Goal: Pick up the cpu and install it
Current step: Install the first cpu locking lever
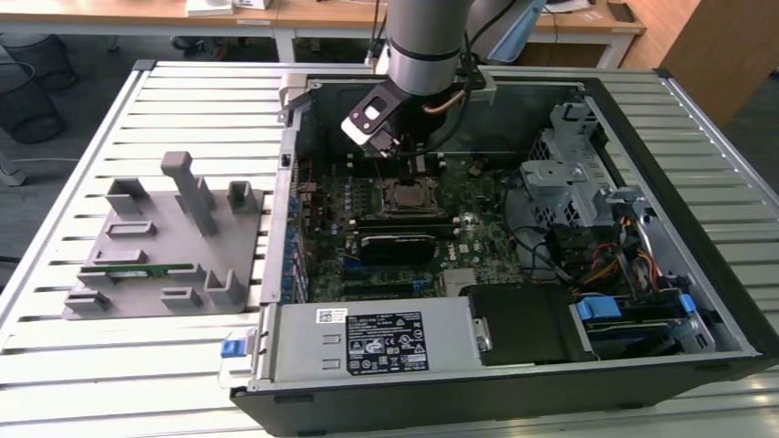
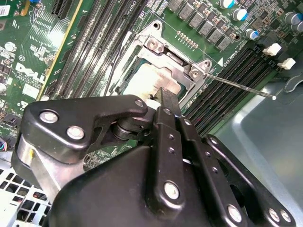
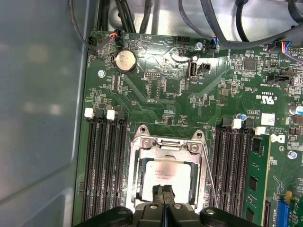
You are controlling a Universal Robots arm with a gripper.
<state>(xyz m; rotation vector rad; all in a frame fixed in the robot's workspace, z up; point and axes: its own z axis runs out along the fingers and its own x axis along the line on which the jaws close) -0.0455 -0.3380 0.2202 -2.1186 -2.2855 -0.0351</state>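
Closest in, the black jaws stand pressed together with nothing between them, their tips just over or on the cpu (image 3: pixel 163 172); I cannot tell whether they touch it. In the first wrist view the cpu lies flat inside the socket (image 3: pixel 165 142) on the motherboard, silver top up, with the metal frame around it. The thin lever (image 2: pixel 236 85) juts out to the side, so the socket looks unlatched.

The risks, as I judge them: if the chip sits slightly tilted or off its keys, a downward push from the tips could bend the pins beneath. A sideways drag could scrape the lid or skid the chip out of place. The linkage is close to the memory slots (image 3: pixel 102 165) and the lever, and could snag either.
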